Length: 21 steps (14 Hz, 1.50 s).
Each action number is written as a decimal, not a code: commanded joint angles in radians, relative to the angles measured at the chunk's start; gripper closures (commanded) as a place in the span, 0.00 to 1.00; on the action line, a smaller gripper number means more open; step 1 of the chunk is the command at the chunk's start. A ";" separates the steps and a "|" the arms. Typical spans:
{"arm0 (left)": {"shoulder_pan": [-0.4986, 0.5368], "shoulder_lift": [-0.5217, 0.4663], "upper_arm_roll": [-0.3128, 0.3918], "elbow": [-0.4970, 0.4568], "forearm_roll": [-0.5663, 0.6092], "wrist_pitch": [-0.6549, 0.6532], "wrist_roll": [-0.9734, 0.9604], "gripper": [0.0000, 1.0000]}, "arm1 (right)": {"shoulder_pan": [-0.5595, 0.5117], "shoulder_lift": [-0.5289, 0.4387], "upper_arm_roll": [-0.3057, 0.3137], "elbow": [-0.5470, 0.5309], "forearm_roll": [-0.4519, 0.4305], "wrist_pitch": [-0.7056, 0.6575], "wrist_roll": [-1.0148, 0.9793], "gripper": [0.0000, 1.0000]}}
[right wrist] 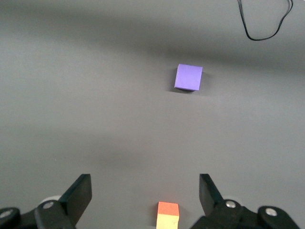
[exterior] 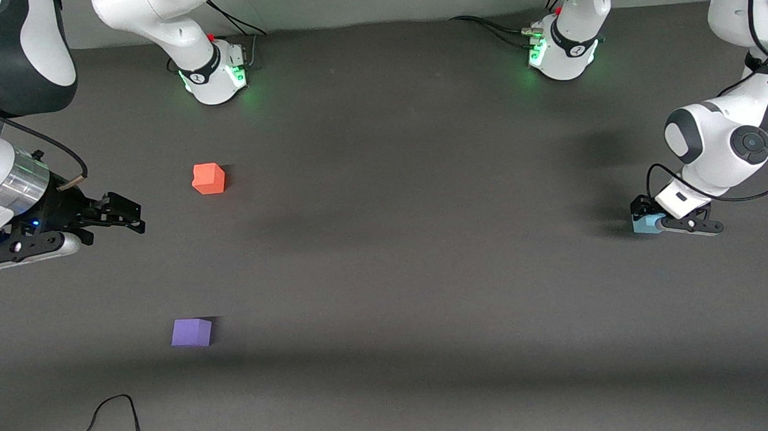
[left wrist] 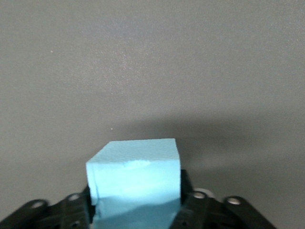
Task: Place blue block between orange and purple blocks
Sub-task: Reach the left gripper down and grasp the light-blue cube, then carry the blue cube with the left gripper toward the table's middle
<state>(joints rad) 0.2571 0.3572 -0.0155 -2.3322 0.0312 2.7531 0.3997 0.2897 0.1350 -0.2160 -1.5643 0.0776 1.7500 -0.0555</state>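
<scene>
The light blue block (exterior: 645,225) is at the left arm's end of the table, between the fingers of my left gripper (exterior: 646,217). In the left wrist view both fingers press its sides (left wrist: 136,176), low at the table surface. The orange block (exterior: 209,178) and the purple block (exterior: 191,332) sit apart toward the right arm's end, with the purple one nearer the front camera. My right gripper (exterior: 132,217) is open and empty high above the table. The right wrist view shows the gripper (right wrist: 145,191), the orange block (right wrist: 167,214) and the purple block (right wrist: 188,77).
A black cable loop (exterior: 114,415) lies near the table's front edge, nearer the camera than the purple block; it also shows in the right wrist view (right wrist: 264,24). The two arm bases (exterior: 215,70) (exterior: 561,52) stand at the back edge.
</scene>
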 commanded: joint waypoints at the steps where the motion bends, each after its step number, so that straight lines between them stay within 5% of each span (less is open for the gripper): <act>1: 0.002 -0.011 -0.001 0.005 0.010 -0.006 0.002 0.63 | 0.003 0.011 -0.006 0.023 0.001 -0.003 -0.007 0.00; 4: 0.002 -0.053 -0.001 0.089 0.010 -0.155 0.011 0.63 | 0.003 0.008 -0.006 0.024 0.001 -0.004 -0.010 0.00; 7: -0.028 -0.102 -0.011 0.310 0.009 -0.515 -0.043 0.63 | 0.006 0.011 -0.006 0.024 0.001 -0.004 -0.007 0.00; 11: -0.221 -0.098 -0.011 0.620 0.006 -0.930 -0.314 0.63 | 0.006 0.011 -0.006 0.024 0.001 -0.004 -0.007 0.00; 15: -0.517 -0.075 -0.011 0.677 -0.005 -0.952 -0.765 0.63 | 0.008 0.014 -0.006 0.024 -0.001 -0.004 -0.007 0.00; 21: -0.907 0.110 -0.011 0.803 0.007 -0.802 -1.244 0.66 | 0.011 0.028 -0.005 0.021 -0.002 -0.006 -0.003 0.00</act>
<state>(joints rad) -0.5635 0.3989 -0.0525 -1.5999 0.0276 1.9239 -0.7454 0.2912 0.1451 -0.2153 -1.5583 0.0776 1.7487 -0.0555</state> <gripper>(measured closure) 0.467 0.000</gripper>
